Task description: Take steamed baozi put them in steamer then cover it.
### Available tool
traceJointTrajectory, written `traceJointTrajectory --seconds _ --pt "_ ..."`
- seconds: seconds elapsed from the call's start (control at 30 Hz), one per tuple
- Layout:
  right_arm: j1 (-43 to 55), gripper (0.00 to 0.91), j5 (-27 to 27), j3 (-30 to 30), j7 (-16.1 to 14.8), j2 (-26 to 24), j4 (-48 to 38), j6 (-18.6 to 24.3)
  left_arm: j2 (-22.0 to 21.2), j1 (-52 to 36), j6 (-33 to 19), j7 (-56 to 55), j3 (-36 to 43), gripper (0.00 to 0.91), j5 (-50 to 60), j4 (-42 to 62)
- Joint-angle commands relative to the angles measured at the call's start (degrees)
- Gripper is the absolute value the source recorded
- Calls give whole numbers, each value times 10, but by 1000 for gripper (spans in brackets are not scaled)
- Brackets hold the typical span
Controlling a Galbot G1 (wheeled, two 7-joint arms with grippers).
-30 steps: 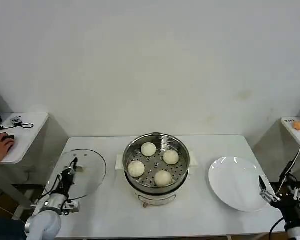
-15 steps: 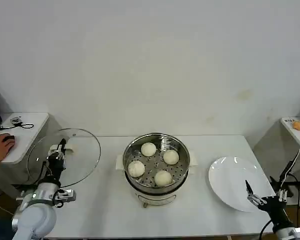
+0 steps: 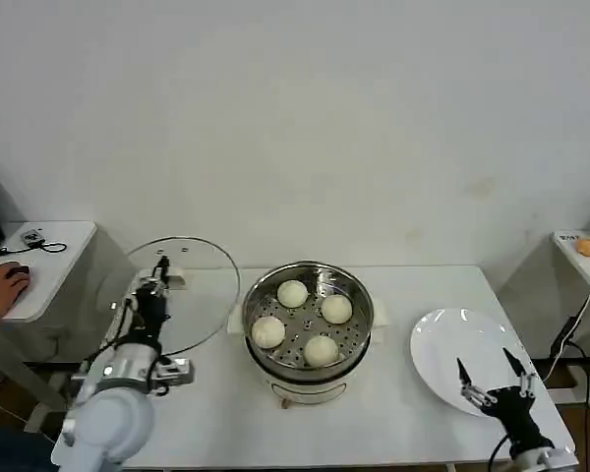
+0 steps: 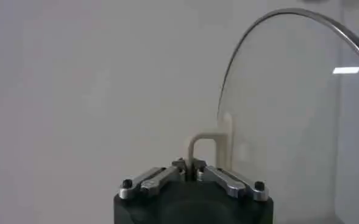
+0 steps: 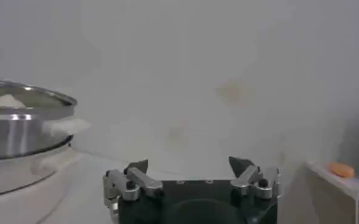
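Fingers, left gripper (image 4: 193,169): pinched together on the cream-white handle (image 4: 208,145) of the cover (image 3: 177,293), gripping it at its centre.
Fingers, right gripper (image 3: 491,382): spread apart with nothing between them, well above the near right of the table (image 3: 423,433), over the near edge of the white plate (image 3: 452,344).
Cover, appearance: round disc of clear glass with a thin bright metal rim; the wall and table show through it. Held off the table and tilted, it stands just left of the steamer (image 3: 308,329); whether its rim overlaps the steamer's left handle is hard to tell.
Steamer, appearance: shiny steel basket with a perforated floor, set on a cream-white pot base with side handles, at the table's middle and uncovered.
Steamed baozi (image 3: 292,293): four smooth, creamy-white, rounded buns lying apart on the basket floor in a loose diamond.
Change from earlier frames: the cover has risen from lower down at the table's left edge and travelled rightward toward the steamer; the right gripper has moved inward along the plate's near side. Baozi, steamer and plate are unchanged.
Surfaces: matte white tabletop; glossy, shallow, round plate; plain pale wall.
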Motion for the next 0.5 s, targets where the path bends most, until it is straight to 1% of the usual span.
traceJointTrajectory --seconds 0.03,0.23,0.37,0.5 --pt "3 907 -45 -22 -1 20 0 1 -120 -75 26 68 126 0 99 35" --pt "7 907 -48 -24 -1 20 -5 2 -199 -90 15 79 161 0 184 67" --pt "11 907 -53 -33 -1 19 -13 3 -227 -87 12 81 168 0 215 78" --pt "14 907 -55 -39 0 19 -21 5 -258 -83 -4 75 170 0 269 97"
